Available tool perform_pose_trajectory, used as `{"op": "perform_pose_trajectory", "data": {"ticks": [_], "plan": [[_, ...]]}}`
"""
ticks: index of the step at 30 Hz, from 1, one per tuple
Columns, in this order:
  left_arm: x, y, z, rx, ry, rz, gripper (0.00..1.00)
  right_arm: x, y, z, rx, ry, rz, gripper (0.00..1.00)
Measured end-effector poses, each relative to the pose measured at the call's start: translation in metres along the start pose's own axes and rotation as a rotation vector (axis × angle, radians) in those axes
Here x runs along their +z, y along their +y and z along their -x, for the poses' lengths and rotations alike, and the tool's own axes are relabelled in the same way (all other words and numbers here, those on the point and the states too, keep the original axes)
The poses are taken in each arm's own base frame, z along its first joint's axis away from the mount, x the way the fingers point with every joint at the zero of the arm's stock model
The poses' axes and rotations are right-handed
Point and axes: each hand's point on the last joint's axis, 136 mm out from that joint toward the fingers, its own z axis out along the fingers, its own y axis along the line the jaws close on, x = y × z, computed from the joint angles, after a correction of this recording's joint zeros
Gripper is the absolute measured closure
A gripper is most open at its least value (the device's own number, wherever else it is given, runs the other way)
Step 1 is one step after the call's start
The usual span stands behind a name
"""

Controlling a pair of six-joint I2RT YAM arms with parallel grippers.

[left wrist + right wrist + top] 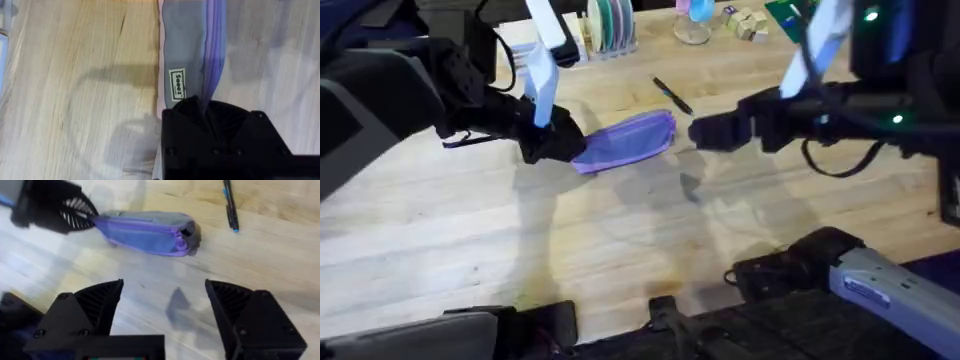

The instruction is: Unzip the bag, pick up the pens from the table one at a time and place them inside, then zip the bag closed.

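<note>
The bag point(632, 140) is seen held up off the table point(620, 240) at its near end, a long lavender-purple pouch with a deeper violet band along its length where the zipper runs. In the left wrist view the bag point(187, 55) is shown with a greyish-lilac panel, a small white label with dark lettering point(177, 84) sewn at one edge, and the violet strip beside it. In the right wrist view the bag point(145, 232) is seen side-on, its far tip dark and slightly puckered; whether the zipper is drawn back cannot be told.

One pen point(672, 97) is laid on the table just beyond the bag's far end, thin and dark, tilted, and apart from the fabric. In the right wrist view the pen point(231, 207) is shown with a blue tip and a bluish section.

The bag's near end is pinched by the left gripper point(560, 140), which is pressed together on the fabric; in the left wrist view the cloth is seen drawn into the black body of the left gripper point(205, 107). The left arm is stretched in low from the bag's left side.

The right gripper point(700, 130) is held just beside the bag's opposite end, near but not touching it, on an arm reaching in level from the right. Its fingers point(95, 305) are spread wide, with bare table seen between them.

Beyond the bag, at the table's far edge, a rack of coloured discs point(610, 25) and small wooden blocks point(745, 22) are placed.
</note>
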Motion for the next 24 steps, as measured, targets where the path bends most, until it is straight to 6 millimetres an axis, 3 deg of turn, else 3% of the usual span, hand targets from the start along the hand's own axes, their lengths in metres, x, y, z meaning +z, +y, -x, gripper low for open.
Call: {"op": "perform_pose_trajectory", "data": {"ticks": [8,17,24], "plan": [[0.000,0.000,0.000,0.000,0.000,0.000,0.959,0.005,0.012,-0.006,-0.108,0.023,-0.035,0.005],[0.000,0.000,0.000,0.000,0.000,0.000,0.959,0.007,0.012,0.007,-0.053,-0.031,-0.047,0.004],[0.000,0.000,0.000,0.000,0.000,0.000,0.959,0.034,0.003,0.000,-0.016,0.057,-0.065,0.004]]}}
